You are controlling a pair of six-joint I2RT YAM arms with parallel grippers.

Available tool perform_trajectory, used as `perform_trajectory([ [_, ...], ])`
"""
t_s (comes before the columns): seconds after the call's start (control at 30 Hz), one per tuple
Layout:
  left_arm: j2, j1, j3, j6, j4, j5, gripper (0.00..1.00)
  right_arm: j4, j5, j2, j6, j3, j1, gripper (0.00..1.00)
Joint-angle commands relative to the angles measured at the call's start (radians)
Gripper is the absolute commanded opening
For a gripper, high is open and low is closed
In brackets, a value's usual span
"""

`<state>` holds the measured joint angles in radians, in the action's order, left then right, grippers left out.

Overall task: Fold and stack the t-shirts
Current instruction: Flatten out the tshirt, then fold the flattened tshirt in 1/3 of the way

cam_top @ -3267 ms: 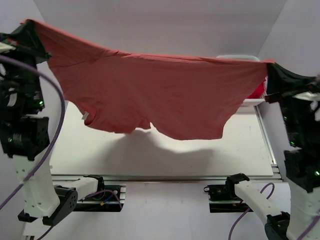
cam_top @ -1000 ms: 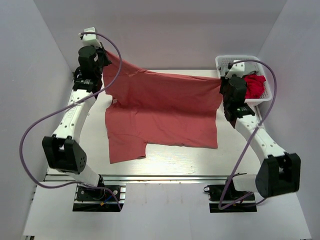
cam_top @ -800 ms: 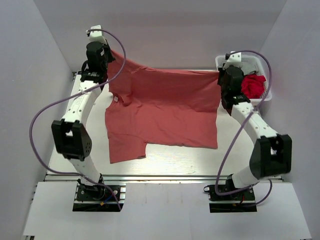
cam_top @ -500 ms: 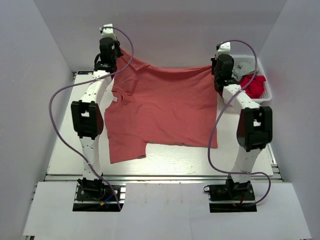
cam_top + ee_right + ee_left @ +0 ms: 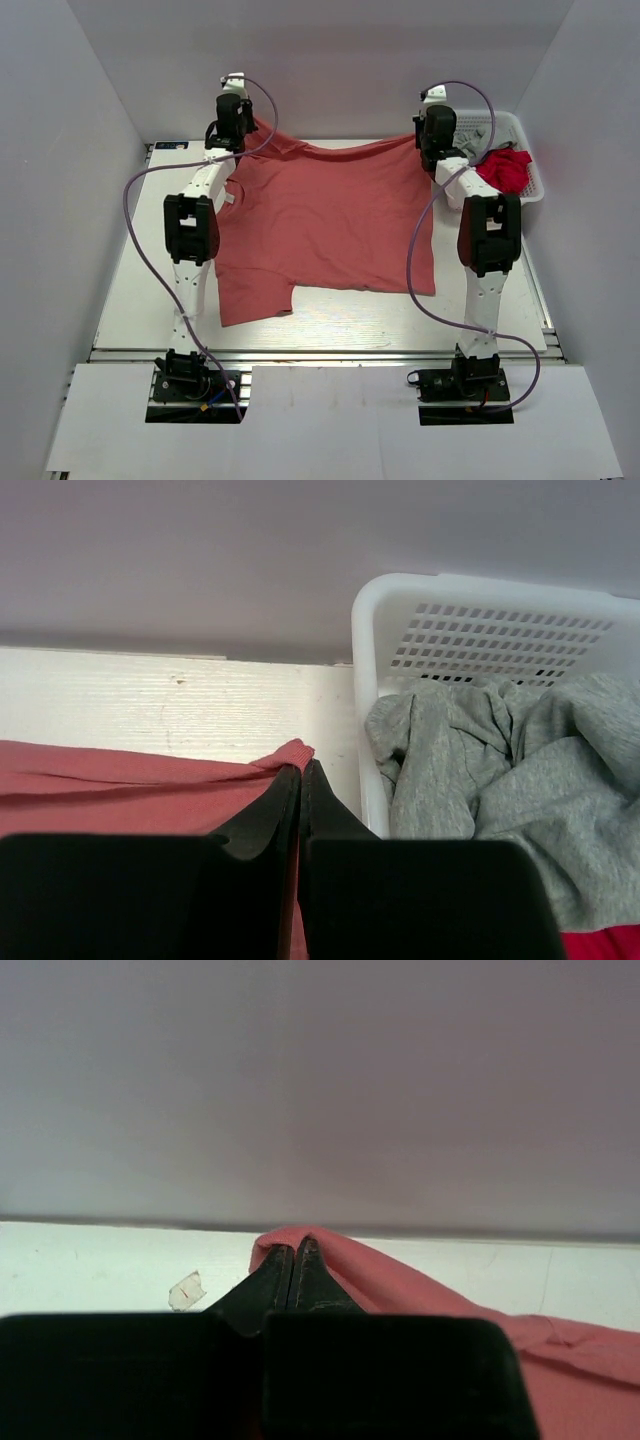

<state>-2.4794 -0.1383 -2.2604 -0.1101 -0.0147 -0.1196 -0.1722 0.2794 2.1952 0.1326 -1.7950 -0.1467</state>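
A salmon-red t-shirt (image 5: pixel 325 220) lies spread over the white table, its far edge lifted at both corners. My left gripper (image 5: pixel 252 128) is shut on the shirt's far left corner (image 5: pixel 300 1245). My right gripper (image 5: pixel 424 140) is shut on the far right corner (image 5: pixel 290 755). Both arms are stretched toward the back wall. The cloth sags a little between the two grippers. A sleeve tab sticks out at the near left (image 5: pixel 250 300).
A white basket (image 5: pixel 525 130) stands at the back right, next to my right gripper. It holds a grey garment (image 5: pixel 480 750) and a bright red one (image 5: pixel 505 168). A small scrap of tape (image 5: pixel 186 1289) lies on the table near the back wall.
Both arms have carried the shirt down from the air and back toward the wall. The cloth has settled flatter on the table. Both grippers stay shut on the corners.
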Motion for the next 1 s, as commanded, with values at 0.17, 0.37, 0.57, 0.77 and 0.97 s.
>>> perform_trajectory([
  [0.17,0.194,0.006,0.142,-0.010,0.019,0.015,0.00,-0.027,-0.025,-0.089,-0.011,0.042,0.010,0.00],
  [0.37,0.356,0.006,0.357,-0.039,-0.059,-0.028,0.00,0.005,-0.054,-0.184,-0.031,0.147,0.010,0.00],
  [0.57,0.526,0.006,0.521,-0.085,-0.165,-0.075,0.00,0.030,-0.063,-0.279,-0.037,0.259,0.009,0.00],
  [0.77,0.660,-0.003,0.662,-0.154,-0.260,-0.084,0.00,0.066,-0.078,-0.356,-0.056,0.339,0.007,0.00],
  [0.97,0.775,-0.012,0.806,-0.224,-0.361,-0.071,0.00,0.069,-0.057,-0.437,-0.060,0.436,0.010,0.00],
])
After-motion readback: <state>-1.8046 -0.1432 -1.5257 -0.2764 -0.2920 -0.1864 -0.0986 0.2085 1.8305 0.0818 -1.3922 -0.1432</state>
